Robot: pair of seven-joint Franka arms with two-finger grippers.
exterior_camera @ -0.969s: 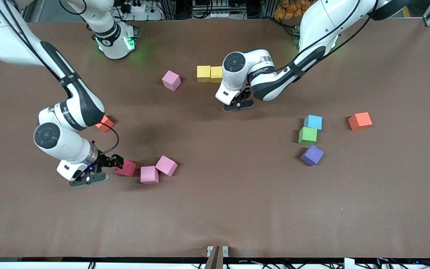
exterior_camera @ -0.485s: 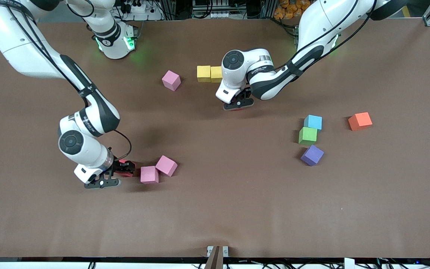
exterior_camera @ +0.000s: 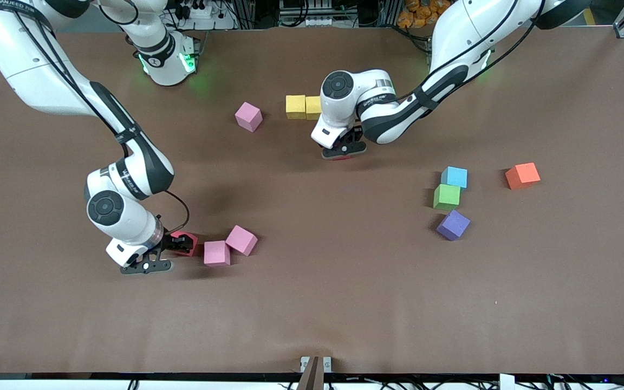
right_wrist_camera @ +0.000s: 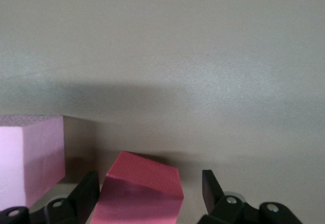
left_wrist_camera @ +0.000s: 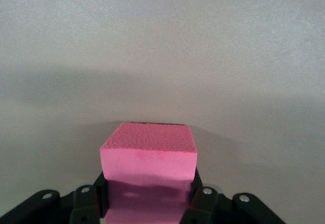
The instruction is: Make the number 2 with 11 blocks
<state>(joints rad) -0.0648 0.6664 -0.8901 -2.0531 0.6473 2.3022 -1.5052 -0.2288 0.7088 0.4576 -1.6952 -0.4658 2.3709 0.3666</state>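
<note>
A red block (left_wrist_camera: 148, 155) is clamped by the left gripper (exterior_camera: 344, 147) beside yellow blocks (exterior_camera: 304, 106); another red block (right_wrist_camera: 139, 193) is straddled by the right gripper's (exterior_camera: 174, 242) parted fingers

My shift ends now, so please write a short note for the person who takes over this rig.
Left gripper: shut on a red block, low beside the yellow pair.
Right gripper: jaws open around the second red block, next to two pink blocks.
Done: the yellow pair sits side by side, as do light blue and green.
To do: lone pink, purple, orange lie scattered; no 2 formed.
</note>
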